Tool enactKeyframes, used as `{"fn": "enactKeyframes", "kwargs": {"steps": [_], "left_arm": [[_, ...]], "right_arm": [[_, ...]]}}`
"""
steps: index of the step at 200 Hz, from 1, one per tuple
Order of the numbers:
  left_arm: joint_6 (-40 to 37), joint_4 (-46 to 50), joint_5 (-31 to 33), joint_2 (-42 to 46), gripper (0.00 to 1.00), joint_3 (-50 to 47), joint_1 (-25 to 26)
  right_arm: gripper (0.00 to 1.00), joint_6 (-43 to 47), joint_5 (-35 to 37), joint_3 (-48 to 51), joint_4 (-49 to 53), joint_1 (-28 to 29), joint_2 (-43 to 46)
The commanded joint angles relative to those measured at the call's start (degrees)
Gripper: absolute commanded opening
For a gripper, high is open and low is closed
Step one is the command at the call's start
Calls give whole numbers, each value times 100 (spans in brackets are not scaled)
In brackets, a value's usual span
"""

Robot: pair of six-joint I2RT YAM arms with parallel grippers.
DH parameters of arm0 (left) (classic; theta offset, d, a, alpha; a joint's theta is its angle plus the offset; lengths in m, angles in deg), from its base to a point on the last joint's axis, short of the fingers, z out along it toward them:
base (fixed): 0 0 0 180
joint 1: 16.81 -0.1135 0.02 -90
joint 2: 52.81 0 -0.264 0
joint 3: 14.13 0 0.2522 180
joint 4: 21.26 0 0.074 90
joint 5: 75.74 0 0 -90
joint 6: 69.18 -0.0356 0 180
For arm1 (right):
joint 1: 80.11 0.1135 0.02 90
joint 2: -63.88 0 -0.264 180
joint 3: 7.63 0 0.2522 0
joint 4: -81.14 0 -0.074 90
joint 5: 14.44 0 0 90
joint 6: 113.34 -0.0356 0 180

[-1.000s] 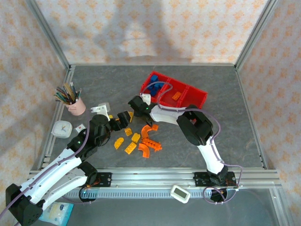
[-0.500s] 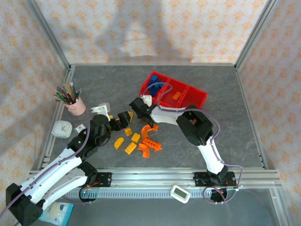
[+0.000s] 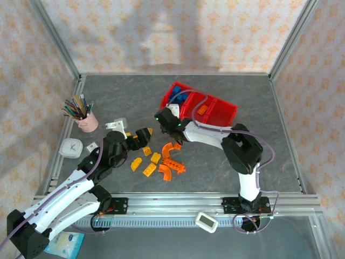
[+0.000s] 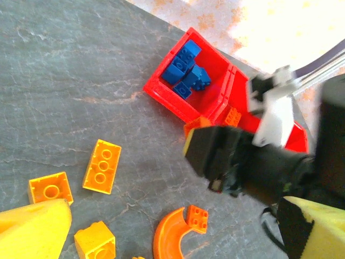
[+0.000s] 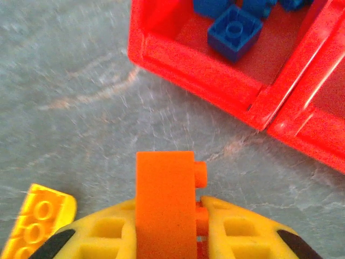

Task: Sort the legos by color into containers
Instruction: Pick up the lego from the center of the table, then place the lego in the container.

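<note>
Right wrist view: orange brick (image 5: 164, 199) pinched upright between the yellow fingers (image 5: 242, 232) of the right gripper (image 5: 165, 229), over the grey table (image 5: 81, 108), just short of the red tray (image 5: 188, 73).
Step in hand: by judgement, transport; one orange piece gripped, drop not yet made.
Tray so far: blue bricks (image 5: 233, 31) in the nearest end compartment; sorted orange piece (image 3: 202, 109) in the middle one.
Next move: likely up over the near wall, past the blues, to the middle compartment, then jaws apart. A release too soon would land orange among blue.
Left gripper (image 3: 142, 135): fingers wide apart, nothing held, hovering beside the loose legos (image 3: 161, 162).
Hard to make out: contents of the third compartment, too small from above; depth of the grip, cut off at the frame's bottom edge; yellow versus orange shades in the pile.
</note>
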Motion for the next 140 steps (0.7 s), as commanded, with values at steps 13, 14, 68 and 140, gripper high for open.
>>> {"fn": "enactKeyframes", "kwargs": {"steps": [13, 14, 68, 140], "left_arm": [[159, -498, -434, -229, 99, 91, -1], [164, -511, -441, -239, 99, 87, 1], [134, -1153, -743, -977, 99, 211, 12], [-38, -1609, -888, -1892, 99, 576, 12]], "right_arm": [[15, 150, -83, 321, -55, -331, 750], [15, 152, -87, 330, -55, -341, 767], [15, 355, -129, 549, 93, -1090, 1075], [16, 504, -472, 15, -5, -1934, 304]]}}
